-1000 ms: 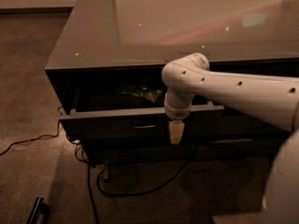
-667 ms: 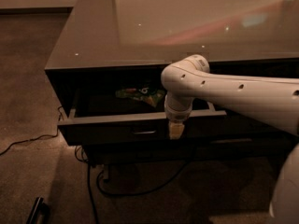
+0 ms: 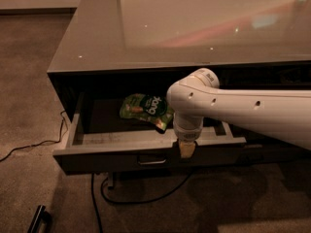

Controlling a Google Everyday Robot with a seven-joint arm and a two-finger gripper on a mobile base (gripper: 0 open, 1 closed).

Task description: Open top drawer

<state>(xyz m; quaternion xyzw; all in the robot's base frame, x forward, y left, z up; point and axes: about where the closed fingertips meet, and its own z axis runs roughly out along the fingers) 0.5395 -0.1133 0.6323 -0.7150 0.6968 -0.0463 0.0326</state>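
Green bag (image 3: 143, 108) beside the hand (image 3: 186, 149) reads roughly "tang"

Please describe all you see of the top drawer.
The top drawer is wide, dark grey, with a small bar handle at the centre of its front. It stands open, showing a lighter grey inside and low side walls. A green packet lies inside. The hand is at its front edge, beside the handle.

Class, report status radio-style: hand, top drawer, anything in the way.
Hand at front edge of top drawer, right of handle. Drawer open, green packet inside. Cable on floor beneath.
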